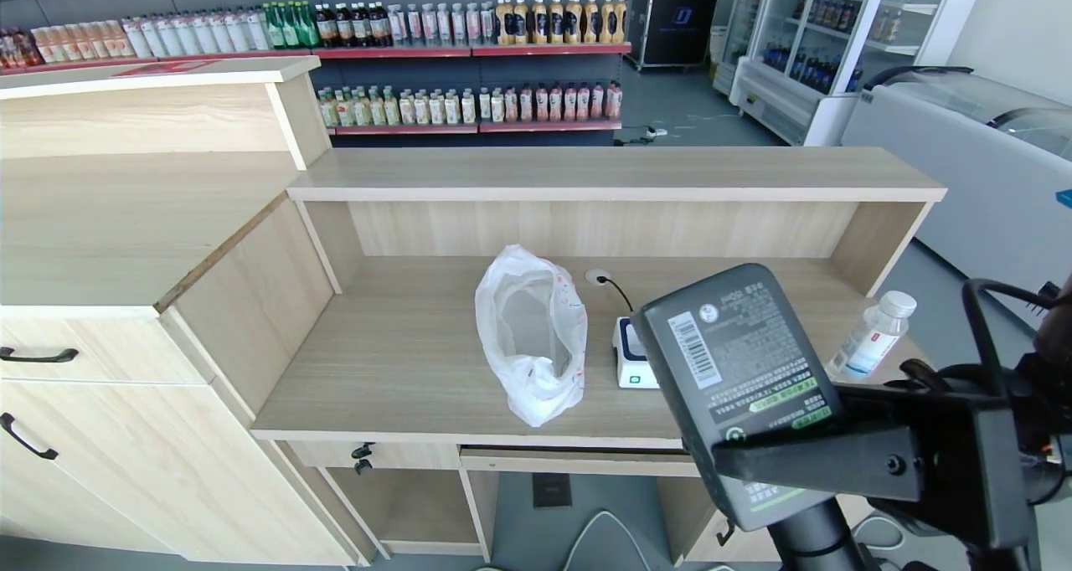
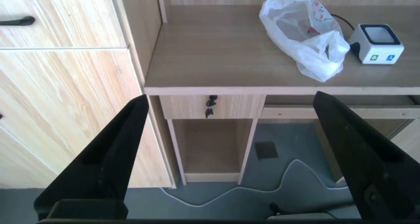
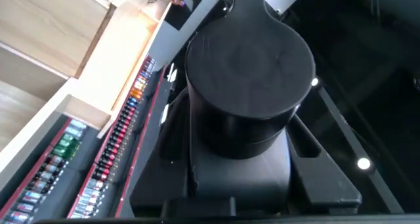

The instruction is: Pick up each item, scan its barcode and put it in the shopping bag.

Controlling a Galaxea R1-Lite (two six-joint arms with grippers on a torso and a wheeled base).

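Black and flat, a bottle [image 1: 737, 370] with its barcode label turned to the head view is clamped in the right tool [image 1: 758, 462], raised at 4 o'clock from the white shopping bag [image 1: 529, 336]. The bag stands open mid-tabletop [image 1: 394, 362]. A white scanner [image 1: 630, 362] sits just beside it at 3 o'clock, with a clear bottle [image 1: 871, 335] farther out the same way. Before the tabletop's front edge, the left tool [image 2: 226, 178] hangs with its fingers wide apart.

Shop: drink shelves [image 1: 469, 27], checkout counter [image 1: 402, 362]
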